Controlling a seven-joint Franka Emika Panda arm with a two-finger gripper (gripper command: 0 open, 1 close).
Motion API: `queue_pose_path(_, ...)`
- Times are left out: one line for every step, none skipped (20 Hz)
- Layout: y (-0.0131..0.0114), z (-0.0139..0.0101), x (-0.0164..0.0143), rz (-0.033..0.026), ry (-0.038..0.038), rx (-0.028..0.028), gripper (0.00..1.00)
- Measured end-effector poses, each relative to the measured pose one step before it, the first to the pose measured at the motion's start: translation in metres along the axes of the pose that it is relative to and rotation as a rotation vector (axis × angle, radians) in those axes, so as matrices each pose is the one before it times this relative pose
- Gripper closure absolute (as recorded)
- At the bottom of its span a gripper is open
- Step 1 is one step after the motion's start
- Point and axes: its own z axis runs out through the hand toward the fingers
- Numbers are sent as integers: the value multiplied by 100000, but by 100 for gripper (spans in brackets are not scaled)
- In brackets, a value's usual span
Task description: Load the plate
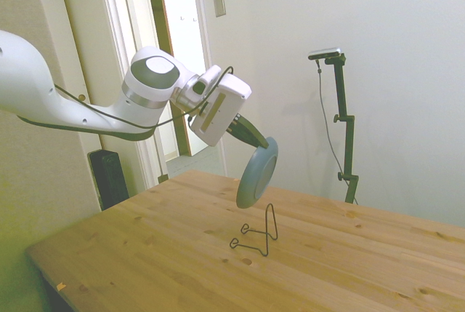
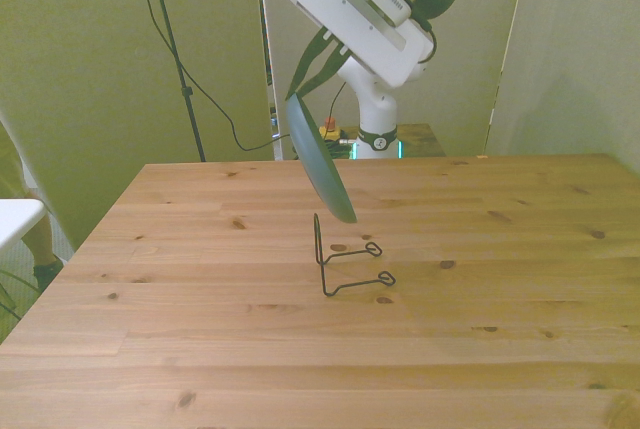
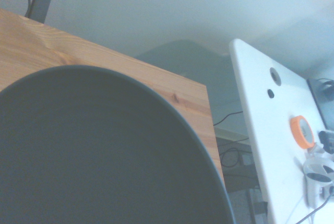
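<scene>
Black wire stand (image 1: pixel 256 236) (image 2: pixel 345 261) upright on wooden table (image 1: pixel 145 254) (image 2: pixel 200 349) (image 3: pixel 31 46).

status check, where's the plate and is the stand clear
End effector shut on plate, held tilted in the air. Plate just above wire stand, not seated yet. Nothing else near the stand on the table.

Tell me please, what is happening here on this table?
A white robot arm holds a teal plate by its rim in its pincer, tilted on edge in the air. The plate hangs just above a small black wire stand on the wooden table and is not yet resting in it.
</scene>
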Motion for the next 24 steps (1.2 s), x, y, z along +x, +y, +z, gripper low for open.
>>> queue_pose_path(-644, 57, -560, -1147, 1254, -1205, 100)
queue_pose_path(-607, -21, -627, -1060, 1174, -921, 100)
queue_pose_path(-558, -108, -650, -1017, 1089, -830, 100)
queue_pose_path(-463, -105, -676, -989, 755, -487, 100)
queue_pose_path(-453, -65, -703, -976, 1191, -638, 100)
queue_pose_path(-360, -12, -649, -938, 1277, -931, 100)
queue_pose_path(-336, 81, -680, -695, 1188, -1018, 100)
queue_pose_path(-307, 104, -634, -897, 1642, -893, 100)
queue_pose_path(-265, 122, -513, -480, 1442, -847, 100)
queue_pose_path(-126, 83, -281, -346, 995, -788, 100)
queue_pose_path(-62, 134, -180, -403, 851, -965, 100)
queue_pose_path(-68, 119, -103, -291, 1006, -800, 100)
queue_pose_path(-105, 167, -91, -417, 1168, -724, 100)
queue_pose_path(-138, 270, -176, -510, 1294, -908, 100)
queue_pose_path(-228, 249, -289, -305, 484, -829, 100)
queue_pose_path(-317, 140, -316, -538, 384, -625, 100)
queue_pose_path(-393, 35, -317, -548, 403, -377, 100)
queue_pose_path(-412, -39, -341, -533, 282, -360, 100)
queue_pose_path(-409, -30, -342, -455, -55, -145, 100)
queue_pose_path(-363, 96, -344, -268, -313, 25, 100)
queue_pose_path(-284, 247, -366, -250, -409, -175, 100)
queue_pose_path(-267, 381, -414, -290, -497, -366, 100)
queue_pose_path(-206, 451, -386, -165, -629, -429, 100)
queue_pose_path(-152, 404, -309, -150, -586, -343, 100)
